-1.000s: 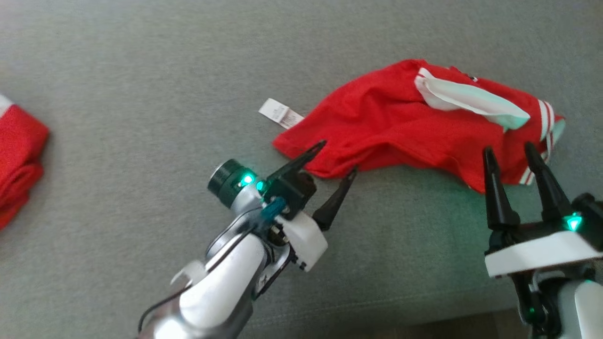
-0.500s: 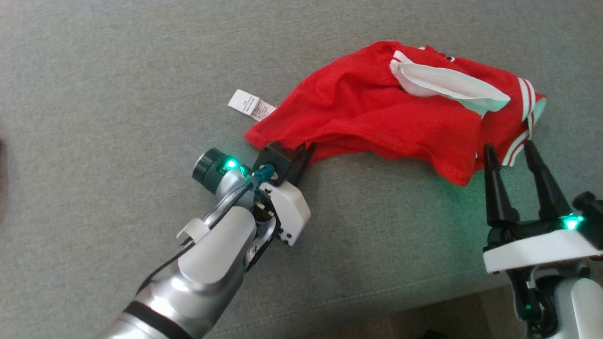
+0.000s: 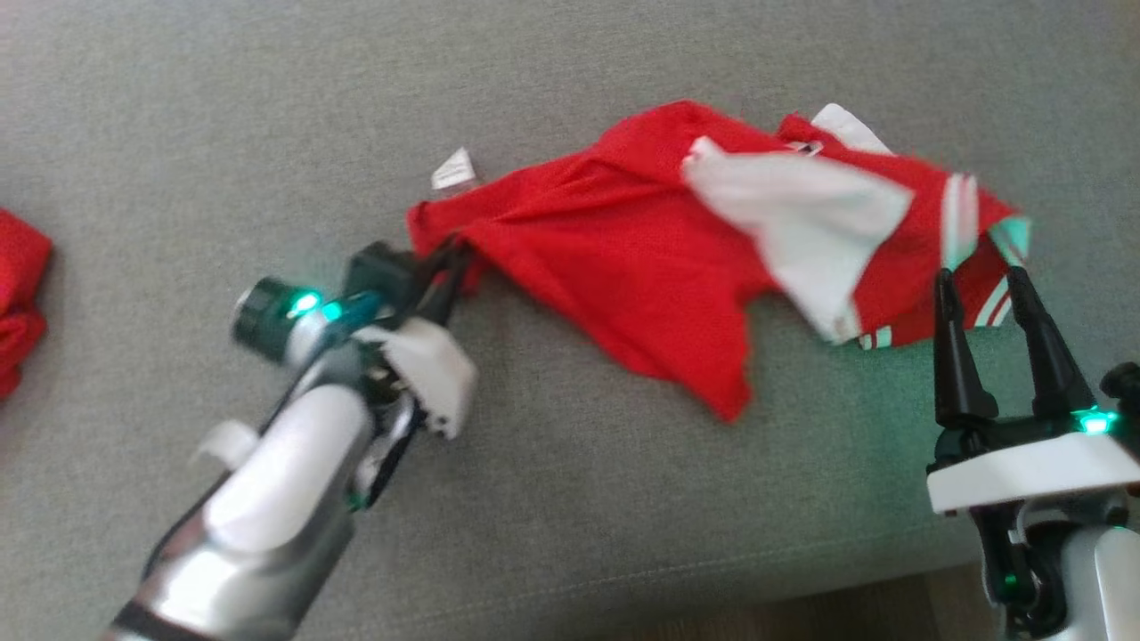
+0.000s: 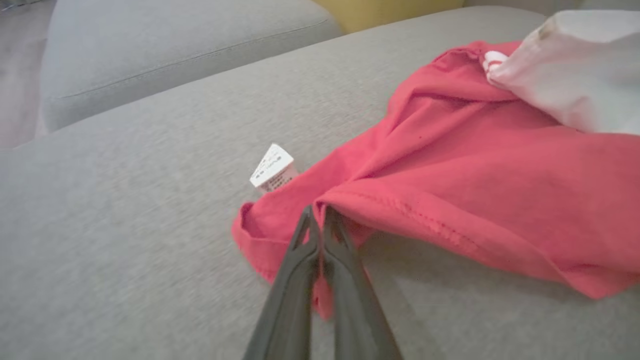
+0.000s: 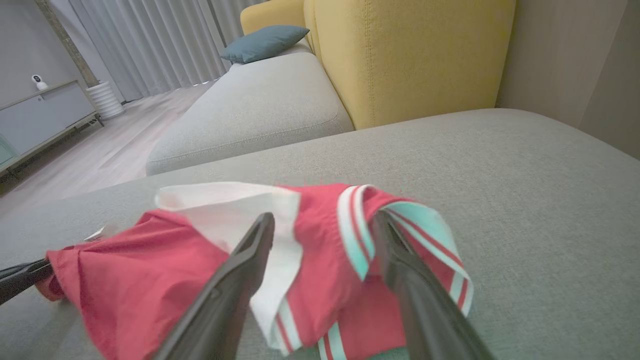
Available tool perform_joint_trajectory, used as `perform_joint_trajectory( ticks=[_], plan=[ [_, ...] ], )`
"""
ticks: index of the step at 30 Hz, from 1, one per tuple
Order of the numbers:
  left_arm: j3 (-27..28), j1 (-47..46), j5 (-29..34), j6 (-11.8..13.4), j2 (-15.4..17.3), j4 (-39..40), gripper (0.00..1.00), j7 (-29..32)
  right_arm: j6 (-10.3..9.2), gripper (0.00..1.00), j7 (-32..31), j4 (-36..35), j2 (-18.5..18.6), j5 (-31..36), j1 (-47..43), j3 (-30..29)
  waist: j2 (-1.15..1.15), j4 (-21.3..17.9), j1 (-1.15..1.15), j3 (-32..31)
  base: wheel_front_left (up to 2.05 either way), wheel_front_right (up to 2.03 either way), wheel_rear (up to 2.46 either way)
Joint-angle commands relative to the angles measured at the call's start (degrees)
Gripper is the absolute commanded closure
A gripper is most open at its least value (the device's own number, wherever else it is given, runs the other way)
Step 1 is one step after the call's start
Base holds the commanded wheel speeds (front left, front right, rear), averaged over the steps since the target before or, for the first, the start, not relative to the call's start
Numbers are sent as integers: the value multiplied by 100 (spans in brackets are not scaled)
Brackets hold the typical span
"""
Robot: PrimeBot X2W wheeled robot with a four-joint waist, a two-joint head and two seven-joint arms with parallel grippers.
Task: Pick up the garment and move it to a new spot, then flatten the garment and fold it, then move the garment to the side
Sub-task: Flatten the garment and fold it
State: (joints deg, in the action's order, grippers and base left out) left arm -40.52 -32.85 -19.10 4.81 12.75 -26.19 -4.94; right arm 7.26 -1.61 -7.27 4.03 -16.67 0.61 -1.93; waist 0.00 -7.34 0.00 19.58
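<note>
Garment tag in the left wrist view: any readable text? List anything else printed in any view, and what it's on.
White care tag at the edge of the red garment, left wrist view: dark printed lines, too small and blurred to read.
Same tag, head view: motion-blurred, nothing legible.
Sleeve stripes, right wrist view: plain bands, no lettering.
No other word, brand, number or sign can be read.
</note>
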Motion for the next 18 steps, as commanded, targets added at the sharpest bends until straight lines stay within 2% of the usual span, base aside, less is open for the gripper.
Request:
perform_joint_trajectory(
  ticks=[1, 7, 10, 11, 12, 13, 18],
  plan=[
    [263, 2, -49, 69, 237, 310, 100, 77, 23, 0, -27, -187, -8, -64, 27, 95, 0, 28, 0, -15, 0, 0, 0],
    [601, 394, -182, 365, 886, 1217, 100, 465, 23, 0, -80, -207, -12, -70, 23, 81, 0, 112, 0, -24, 0, 0, 0],
    [757, 518, -244, 487, 1101, 1509, 100, 561, 23, 0, -89, -229, -8, -76, 47, 110, 0, 134, 0, -22, 0, 0, 0],
    [791, 559, -269, 518, 1136, 1571, 75, 577, 23, 0, -92, -235, -6, -78, 54, 121, 0, 139, 0, -24, 0, 0, 0],
    [824, 600, -291, 555, 1156, 1616, 30, 570, 23, 0, -95, -244, -3, -79, 61, 129, 0, 146, 0, -23, 0, 0, 0],
    [867, 637, -318, 595, 1156, 1643, 0, 525, 23, 0, -97, -254, 3, -75, 68, 137, 0, 153, 0, -21, 0, 0, 0],
    [1112, 931, -505, 881, 996, 1687, 0, 103, 23, 0, -100, -315, 62, -23, 105, 229, 0, 173, 0, -54, 0, 0, 0]
  ],
)
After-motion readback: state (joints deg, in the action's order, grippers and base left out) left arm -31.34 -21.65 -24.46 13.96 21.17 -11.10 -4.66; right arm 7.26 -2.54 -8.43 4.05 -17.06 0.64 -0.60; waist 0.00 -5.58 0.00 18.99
